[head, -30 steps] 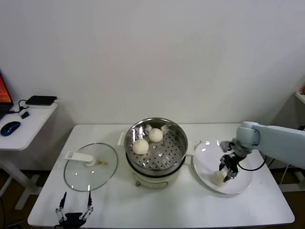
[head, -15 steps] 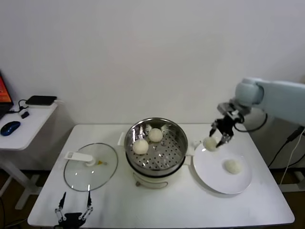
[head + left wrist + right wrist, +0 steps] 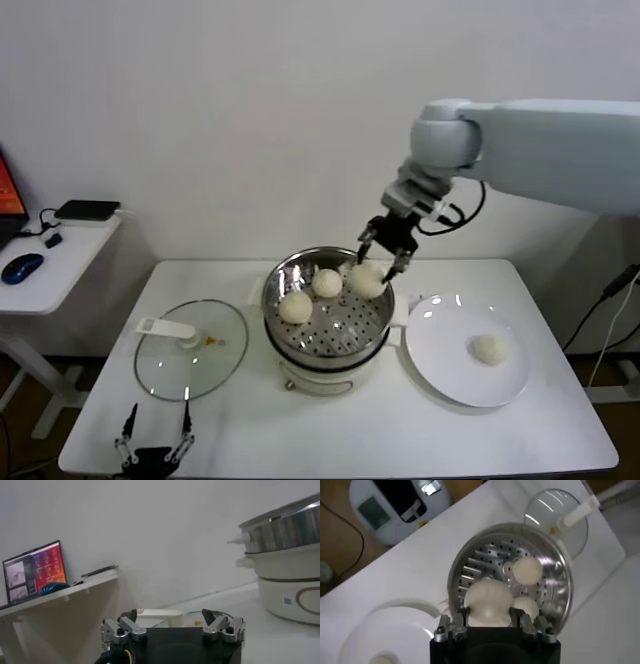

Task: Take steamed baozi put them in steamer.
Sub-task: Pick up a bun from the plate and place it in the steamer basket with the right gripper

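While pinching 1 baozi (image 3: 367, 281), right hand (image 3: 381, 262) above steamer (image 3: 372, 335); left hand (image 3: 173, 629) spread.

A pale blue-grey, smooth-shelled right arm (image 3: 540, 140) is ending in a black right gripper (image 3: 384, 252) with silver-screwed metal fingers (image 3: 451, 629), black cables looping beside its wrist. The black left gripper (image 3: 172, 632) is showing coloured wires.

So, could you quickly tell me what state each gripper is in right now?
Left gripper: open, holding nothing, parked low near the glass lid.
Right gripper: closed on a steamed baozi above the steamer.
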Controlling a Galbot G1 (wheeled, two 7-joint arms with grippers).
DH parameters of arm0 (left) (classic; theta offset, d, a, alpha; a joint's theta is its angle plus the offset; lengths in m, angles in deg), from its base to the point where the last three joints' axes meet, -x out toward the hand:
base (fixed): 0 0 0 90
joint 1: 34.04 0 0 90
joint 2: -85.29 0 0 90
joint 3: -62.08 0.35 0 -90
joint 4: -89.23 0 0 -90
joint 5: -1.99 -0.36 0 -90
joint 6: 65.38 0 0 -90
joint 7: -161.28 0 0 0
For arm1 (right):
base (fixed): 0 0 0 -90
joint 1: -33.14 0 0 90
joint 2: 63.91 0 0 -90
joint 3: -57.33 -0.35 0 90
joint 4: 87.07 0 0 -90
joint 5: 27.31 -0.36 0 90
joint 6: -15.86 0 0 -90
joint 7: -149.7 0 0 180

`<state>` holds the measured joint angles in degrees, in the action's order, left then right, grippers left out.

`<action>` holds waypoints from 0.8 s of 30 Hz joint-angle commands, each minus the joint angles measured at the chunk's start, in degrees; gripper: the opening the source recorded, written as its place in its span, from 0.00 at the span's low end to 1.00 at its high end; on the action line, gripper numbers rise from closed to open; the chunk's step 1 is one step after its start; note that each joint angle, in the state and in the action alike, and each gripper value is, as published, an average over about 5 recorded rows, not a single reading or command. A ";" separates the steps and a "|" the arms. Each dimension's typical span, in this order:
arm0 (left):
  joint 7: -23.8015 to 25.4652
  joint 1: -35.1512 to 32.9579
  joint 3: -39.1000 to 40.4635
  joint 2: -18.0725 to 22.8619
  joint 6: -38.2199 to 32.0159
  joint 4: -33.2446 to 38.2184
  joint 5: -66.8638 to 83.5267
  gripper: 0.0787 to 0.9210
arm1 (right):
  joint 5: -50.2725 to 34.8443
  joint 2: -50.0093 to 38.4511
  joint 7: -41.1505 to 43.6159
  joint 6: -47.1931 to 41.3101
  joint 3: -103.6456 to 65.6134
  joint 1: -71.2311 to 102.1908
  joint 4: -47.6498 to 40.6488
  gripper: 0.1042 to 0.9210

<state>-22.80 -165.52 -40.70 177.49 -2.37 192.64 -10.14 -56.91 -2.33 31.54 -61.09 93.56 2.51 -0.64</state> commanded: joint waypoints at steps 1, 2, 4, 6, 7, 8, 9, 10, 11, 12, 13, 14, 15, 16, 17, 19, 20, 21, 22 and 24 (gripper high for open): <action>0.00 0.00 0.08 2.80 0.05 0.11 0.04 0.88 | 15.20 7.81 -4.79 5.93 -1.90 8.42 1.88 0.58; 0.01 0.03 0.06 2.80 0.05 0.08 0.04 0.88 | 16.13 8.13 -5.02 5.93 -2.06 9.66 0.93 0.58; 0.02 0.08 0.04 2.80 0.04 -0.03 0.04 0.88 | 17.58 8.92 -5.32 5.80 -2.61 12.27 -1.04 0.58; 0.03 0.09 0.02 2.80 0.02 -0.19 0.04 0.88 | 18.34 9.70 -5.53 5.58 -3.16 14.36 -2.64 0.57; 0.03 0.11 0.00 2.80 0.00 -0.30 0.04 0.88 | 18.56 10.05 -5.65 5.41 -3.36 15.33 -3.25 0.57; 0.03 0.15 -0.04 2.80 -0.02 -0.41 0.04 0.88 | 18.71 10.39 -5.77 5.27 -3.54 16.17 -3.82 0.57; 0.02 0.20 -0.08 2.80 -0.03 -0.51 0.06 0.88 | 18.93 10.75 -5.92 5.14 -3.74 17.06 -4.42 0.57; 0.01 0.26 -0.12 2.80 -0.03 -0.60 0.10 0.88 | 19.20 11.08 -6.07 5.05 -3.98 17.97 -5.01 0.57; 0.01 0.32 -0.17 2.80 -0.03 -0.67 0.13 0.88 | 19.45 11.34 -6.12 5.05 -4.20 18.64 -5.51 0.57; 0.01 0.38 -0.22 2.80 -0.02 -0.73 0.16 0.88 | 19.69 11.62 -6.16 5.06 -4.42 19.35 -6.05 0.57; 0.01 0.44 -0.26 2.80 -0.01 -0.77 0.19 0.88 | 19.88 11.87 -6.22 5.08 -4.59 19.96 -6.49 0.58; 0.02 0.50 -0.30 2.80 0.01 -0.80 0.22 0.88 | 20.00 12.06 -6.24 5.08 -4.73 20.45 -6.79 0.58; 0.03 0.57 -0.33 2.80 0.03 -0.83 0.23 0.88 | 20.09 12.26 -6.25 5.06 -4.84 20.87 -7.02 0.58; 0.04 0.65 -0.35 2.80 0.06 -0.86 0.27 0.88 | 20.18 12.45 -6.26 5.02 -4.94 21.29 -7.18 0.58; 0.04 0.71 -0.37 2.80 0.08 -0.88 0.30 0.88 | 20.26 12.60 -6.25 4.98 -5.05 21.65 -7.29 0.58; 0.07 0.83 -0.37 2.80 0.10 -0.96 0.35 0.88 | 20.33 12.85 -6.18 4.90 -5.20 22.22 -7.46 0.58; 0.08 0.87 -0.37 2.80 0.10 -1.00 0.37 0.88 | 20.32 12.94 -6.14 4.87 -5.23 22.42 -7.56 0.58; 0.08 0.89 -0.37 2.80 0.11 -1.04 0.37 0.88 | 20.30 13.02 -6.09 4.88 -5.25 22.58 -7.72 0.58; 0.09 0.92 -0.37 2.80 0.10 -1.07 0.37 0.88 | 20.29 13.12 -6.03 4.91 -5.24 22.70 -7.92 0.58; 0.09 0.95 -0.38 2.80 0.10 -1.09 0.38 0.88 | 20.30 13.27 -5.93 5.02 -5.27 22.81 -8.39 0.58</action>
<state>-22.74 -164.63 -41.07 177.49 -2.31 191.66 -9.80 -39.11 9.13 26.27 -56.65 89.10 20.98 -6.80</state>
